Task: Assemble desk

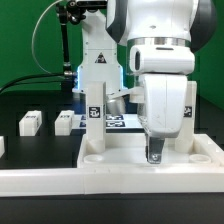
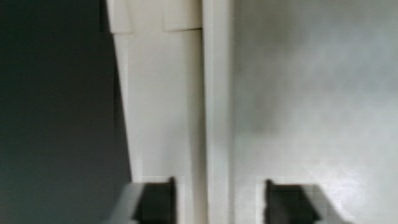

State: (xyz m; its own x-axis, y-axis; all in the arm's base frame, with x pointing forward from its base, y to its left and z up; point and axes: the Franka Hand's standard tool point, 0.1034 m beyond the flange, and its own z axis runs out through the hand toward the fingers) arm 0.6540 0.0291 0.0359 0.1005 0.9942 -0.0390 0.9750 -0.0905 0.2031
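The desk's wide white panel (image 1: pixel 115 150) lies flat on the black table, with its rim turned up. One short square leg (image 1: pixel 95 112) with a black-and-white tag stands upright at the panel's far corner, toward the exterior view's left. My gripper (image 1: pixel 155 153) points straight down at the panel's right half. In the wrist view my gripper (image 2: pixel 221 198) is open. Its dark fingertips (image 2: pixel 160 200) stand on either side of a raised rim (image 2: pixel 199 100) of the panel (image 2: pixel 311 100), with a gap on each side.
Two loose tagged legs (image 1: pixel 30 122) (image 1: pixel 65 121) lie on the table at the exterior view's left. The marker board (image 1: pixel 126 122) lies behind the panel. A long white rail (image 1: pixel 100 182) runs along the front. The arm's base (image 1: pixel 95 60) stands at the back.
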